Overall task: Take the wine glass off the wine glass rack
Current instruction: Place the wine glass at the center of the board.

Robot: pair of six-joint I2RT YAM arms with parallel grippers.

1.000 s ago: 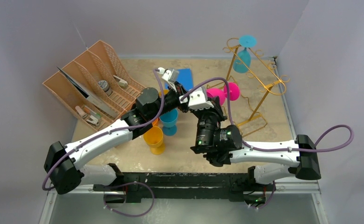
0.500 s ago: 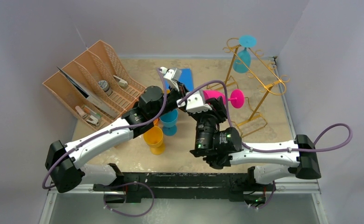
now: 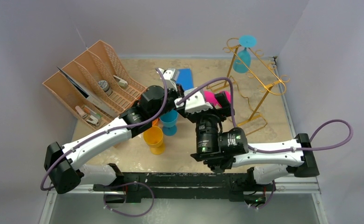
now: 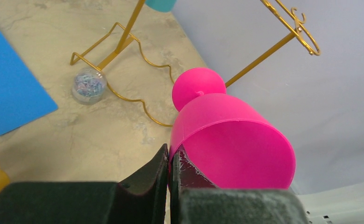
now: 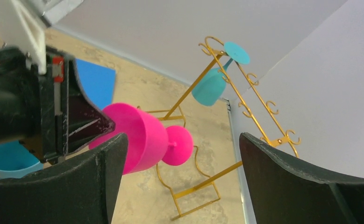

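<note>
Pink wine glass: rim clamped in left gripper, clear of gold wine glass rack; right gripper spread wide above the glass, gripping nothing.

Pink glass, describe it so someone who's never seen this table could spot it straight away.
Find the gold wire rack at the far right. Just left of it, the pink glass lies on its side, rim pinched in the left arm's shut jaws. It is the only pink one: the teal glass hangs upside down on the rack.
</note>
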